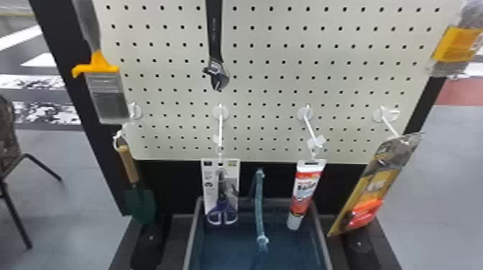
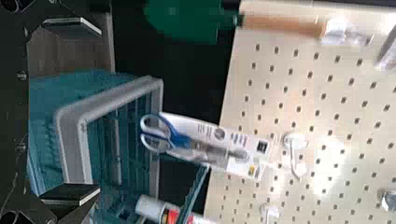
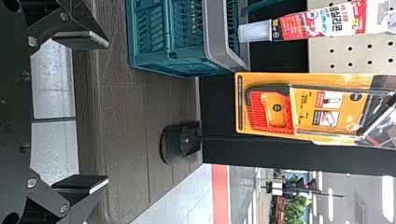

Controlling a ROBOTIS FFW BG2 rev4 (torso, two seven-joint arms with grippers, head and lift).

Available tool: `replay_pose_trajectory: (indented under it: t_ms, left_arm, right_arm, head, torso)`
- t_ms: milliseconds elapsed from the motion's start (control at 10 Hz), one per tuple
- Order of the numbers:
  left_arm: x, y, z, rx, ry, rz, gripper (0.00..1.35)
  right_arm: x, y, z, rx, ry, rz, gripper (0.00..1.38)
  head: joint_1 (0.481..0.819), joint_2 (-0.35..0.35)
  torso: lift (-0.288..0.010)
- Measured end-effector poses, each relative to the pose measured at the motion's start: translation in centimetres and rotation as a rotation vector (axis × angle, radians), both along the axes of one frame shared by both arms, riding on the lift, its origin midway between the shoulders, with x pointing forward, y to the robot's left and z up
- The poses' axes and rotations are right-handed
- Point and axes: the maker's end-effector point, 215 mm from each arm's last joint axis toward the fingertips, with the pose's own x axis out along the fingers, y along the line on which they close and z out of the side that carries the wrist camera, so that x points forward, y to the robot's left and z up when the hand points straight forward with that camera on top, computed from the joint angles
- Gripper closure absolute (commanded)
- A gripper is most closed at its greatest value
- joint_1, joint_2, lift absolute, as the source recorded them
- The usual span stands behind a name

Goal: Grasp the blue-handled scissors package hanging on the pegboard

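The scissors package (image 1: 212, 190), a white card with blue-handled scissors, hangs from a white hook in the lower middle of the pegboard (image 1: 266, 82), its lower end over the basket. In the left wrist view the same package (image 2: 219, 147) is beyond the fingertips of my left gripper (image 2: 99, 111), which stands open, apart from it. My right gripper (image 3: 108, 112) is open in the right wrist view with nothing between its fingers, facing the board's stand and an orange saw package.
A teal basket (image 1: 194, 229) with a grey rim stands below the scissors, its handle (image 1: 259, 208) upright beside them. A green trowel (image 1: 140, 204) hangs left; a red-white tube (image 1: 305, 190) and saw package (image 1: 373, 186) hang right. A wrench (image 1: 215, 54) and brush (image 1: 107, 93) are higher.
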Motion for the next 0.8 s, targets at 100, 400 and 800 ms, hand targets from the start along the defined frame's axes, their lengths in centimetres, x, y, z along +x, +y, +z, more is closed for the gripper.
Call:
replay_pose_trajectory:
  t_ms: [100, 400, 800]
  left_arm:
    - [0.7, -0.8, 0.3, 0.002, 0.000, -0.047, 0.13]
    - [3.6, -2.4, 2.0, 0.069, -0.031, -0.208, 0.09]
    - [7.3, -3.7, 4.5, 0.129, -0.063, -0.312, 0.09]
  right_arm:
    - [0.1, 0.1, -0.1, 0.001, 0.001, 0.004, 0.26]
    - [0.0, 0.8, -0.6, 0.002, 0.017, 0.030, 0.26]
    - [0.0, 1.7, -1.1, 0.008, 0.029, 0.048, 0.26]
  head:
    - [0.549, 0.000]
    - [0.549, 0.000]
    - [0.549, 0.000]
  torso:
    - [-0.100]
    - [-0.100]
    - [-0.100]
